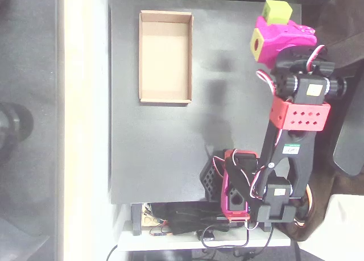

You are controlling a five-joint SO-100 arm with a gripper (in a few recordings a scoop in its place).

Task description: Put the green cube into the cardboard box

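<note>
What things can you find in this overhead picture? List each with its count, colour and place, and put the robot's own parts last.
Green cube: one, lime yellow-green, top right near the mat's far edge, at the gripper's tip.
Cardboard box: one, tan, upper left part of the mat, open and with nothing in it.
Mat: one, dark grey, covering the middle of the table.
Cables: a bundle, black with some red, below the mat's bottom edge.
Gripper: one, magenta with a yellow patch, top right, up against the cube; jaw state unclear.
Arm: one, black with a red bracket, along the right side.
</note>
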